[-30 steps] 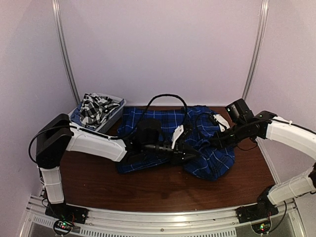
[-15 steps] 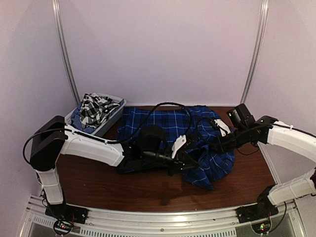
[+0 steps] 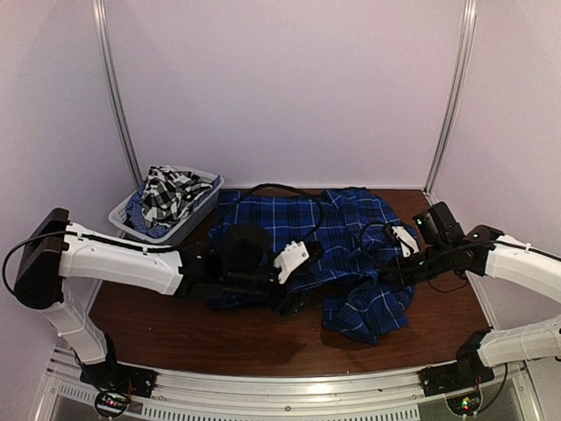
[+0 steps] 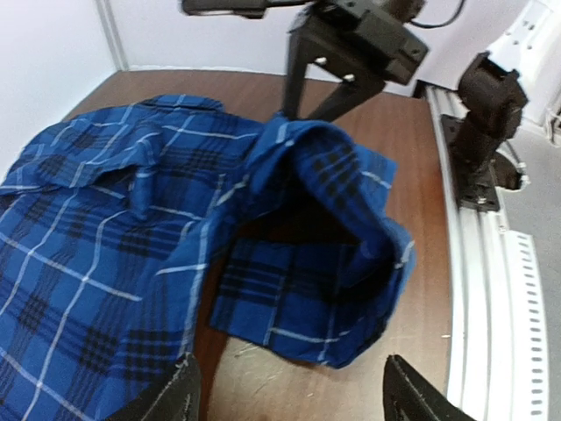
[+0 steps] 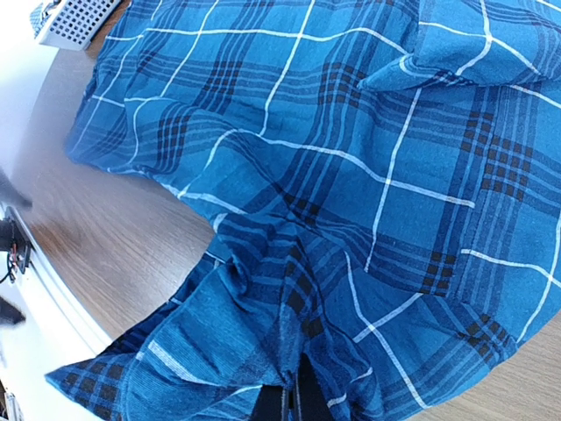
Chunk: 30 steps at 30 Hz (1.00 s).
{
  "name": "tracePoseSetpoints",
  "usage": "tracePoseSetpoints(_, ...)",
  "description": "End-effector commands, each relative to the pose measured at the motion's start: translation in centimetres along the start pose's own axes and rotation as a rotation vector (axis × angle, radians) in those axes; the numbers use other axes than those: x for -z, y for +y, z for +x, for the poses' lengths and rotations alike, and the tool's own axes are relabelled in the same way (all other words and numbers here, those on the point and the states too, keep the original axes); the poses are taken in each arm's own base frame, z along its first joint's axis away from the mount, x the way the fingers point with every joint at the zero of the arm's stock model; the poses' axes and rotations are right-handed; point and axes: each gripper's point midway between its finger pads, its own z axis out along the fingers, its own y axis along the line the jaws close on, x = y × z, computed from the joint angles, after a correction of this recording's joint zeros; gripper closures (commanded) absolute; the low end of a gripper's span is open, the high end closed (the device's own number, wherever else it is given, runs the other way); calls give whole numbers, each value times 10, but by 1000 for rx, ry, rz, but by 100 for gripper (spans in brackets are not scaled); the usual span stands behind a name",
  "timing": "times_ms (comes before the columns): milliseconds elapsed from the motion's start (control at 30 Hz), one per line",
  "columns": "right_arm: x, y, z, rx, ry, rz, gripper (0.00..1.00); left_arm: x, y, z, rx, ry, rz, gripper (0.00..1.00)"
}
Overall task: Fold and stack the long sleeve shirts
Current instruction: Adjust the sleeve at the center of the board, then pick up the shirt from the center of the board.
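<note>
From above, you see the blue plaid shirt point(image 3: 342, 237) spread across the table point(image 3: 263, 338). The left gripper point(image 3: 296, 294) sits low at its near edge and the right gripper point(image 3: 393, 263) at its right side. The black-and-white shirt point(image 3: 171, 191) lies in the basket point(image 3: 203, 210).

Your left wrist view shows the fingers point(image 4: 180, 395) spread wide and empty, with the shirt's folded hem just beyond them.

Your right wrist view shows the fingers point(image 5: 272, 408) pinched tight on a gathered fold of blue cloth.
</note>
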Motion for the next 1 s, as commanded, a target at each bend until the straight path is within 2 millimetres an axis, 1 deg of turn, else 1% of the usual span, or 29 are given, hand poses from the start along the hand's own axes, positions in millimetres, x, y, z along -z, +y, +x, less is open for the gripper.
tracePoseSetpoints(0, 4, 8, -10, -5, -43, -29, 100, 29, 63, 51, -21, 203, -348, 26)
tracePoseSetpoints(133, 5, 13, -18, 13, -57, -42, 100, 52, 86, 87, 7, 351, -462, 26)
tracePoseSetpoints(267, 3, 15, -22, 26, -54, -51, 100, 68, 98, 116, 36, 487, -500, 27)
tracePoseSetpoints(367, -1, 16, -22, 36, -44, -54, 100, 77, 107, 130, 60, 561, -521, 29)
tracePoseSetpoints(567, -3, 15, -25, 50, -35, -49, 100, 86, 115, 160, 91, 704, -493, 41)
tracePoseSetpoints(633, -3, 15, -25, 52, -37, -47, 100, 88, 116, 167, 97, 736, -482, 44)
tracePoseSetpoints(733, -3, 15, -26, 53, -36, -45, 100, 86, 111, 170, 107, 757, -445, 47)
tracePoseSetpoints(867, -5, 14, -27, 55, -32, -39, 100, 89, 105, 183, 112, 809, -415, 53)
tracePoseSetpoints(967, -6, 13, -27, 55, -26, -33, 100, 93, 101, 191, 120, 842, -407, 56)
